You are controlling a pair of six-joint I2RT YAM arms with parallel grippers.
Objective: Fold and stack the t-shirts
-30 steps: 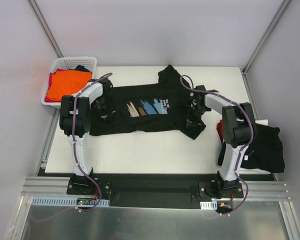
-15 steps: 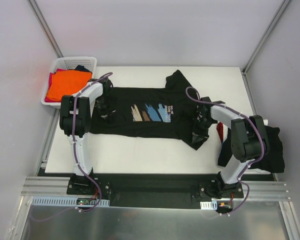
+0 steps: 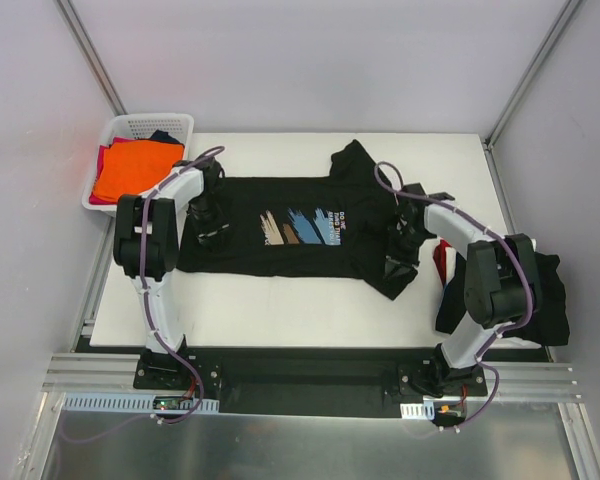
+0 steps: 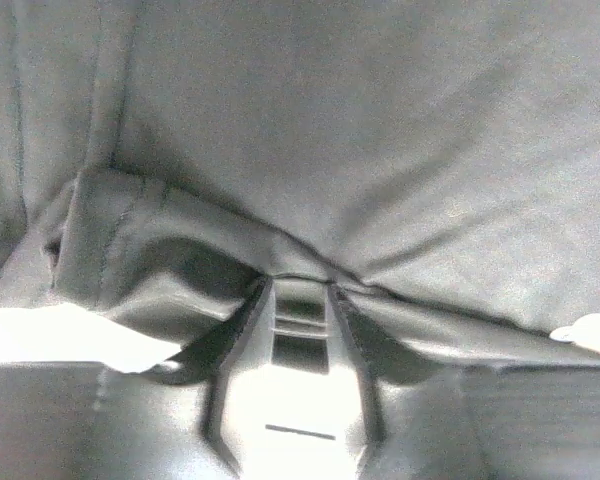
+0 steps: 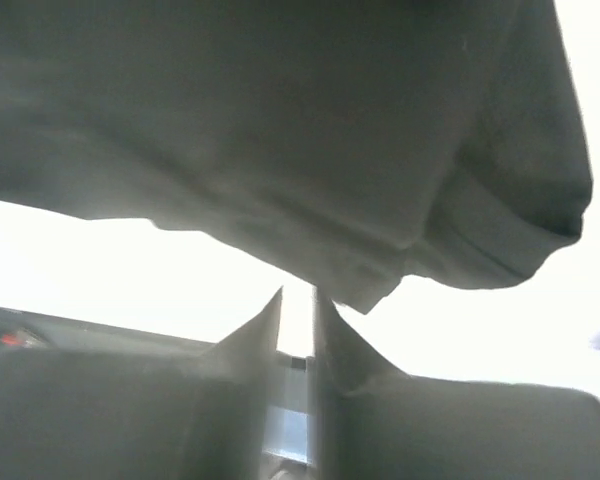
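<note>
A black t-shirt (image 3: 280, 225) with a blue, tan and brown brush-stroke print lies spread flat on the white table (image 3: 280, 300). My left gripper (image 3: 208, 222) rests on its left end. In the left wrist view the left gripper (image 4: 300, 285) has its jaws a little apart, with nothing between them and a fold of black cloth (image 4: 160, 250) bunched just past the tips. My right gripper (image 3: 398, 250) is over the shirt's right sleeve area. The right wrist view shows the right gripper (image 5: 298, 292) with a narrow lit gap, the shirt's hem (image 5: 380, 280) just above the tips.
A white lattice basket (image 3: 145, 125) at the back left holds an orange shirt (image 3: 130, 170) and others. A pile of black shirts (image 3: 525, 295) with some red cloth (image 3: 440, 260) sits at the table's right edge, beside the right arm.
The shirt was drawn to the right and flattened. Both grippers went from shut to slightly open and let go of the cloth. The right arm shifted right.
</note>
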